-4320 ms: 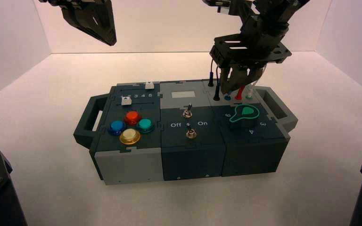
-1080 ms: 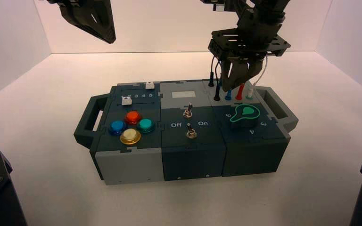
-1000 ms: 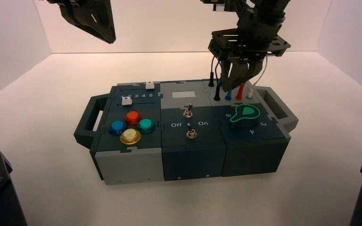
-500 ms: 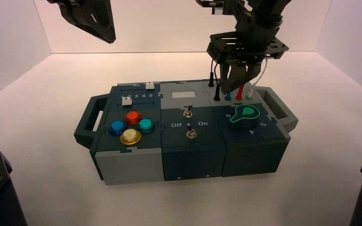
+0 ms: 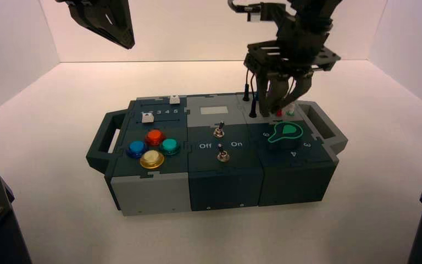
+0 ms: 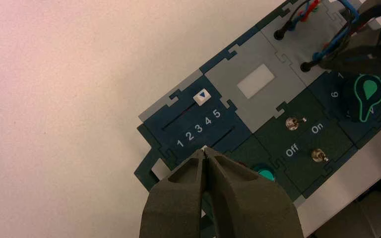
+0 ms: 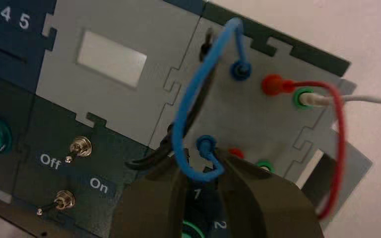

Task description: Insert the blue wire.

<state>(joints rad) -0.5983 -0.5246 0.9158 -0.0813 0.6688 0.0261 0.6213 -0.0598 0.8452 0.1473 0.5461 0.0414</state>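
Opened wider since a second ago, black right gripper (image 7: 202,173) has parted fingers at the arched blue wire (image 7: 182,106), whose ends stand in blue-ringed sockets (image 7: 240,70) on the box's grey back-right panel (image 7: 258,119). "Off" and "On" mark the switches (image 7: 81,147). The left gripper (image 6: 204,151), clenched, hangs above the box's left.

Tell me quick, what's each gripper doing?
Left gripper: closed, holding nothing, up beyond the box's left side.
Right gripper: open, at the thin blue arched cable.
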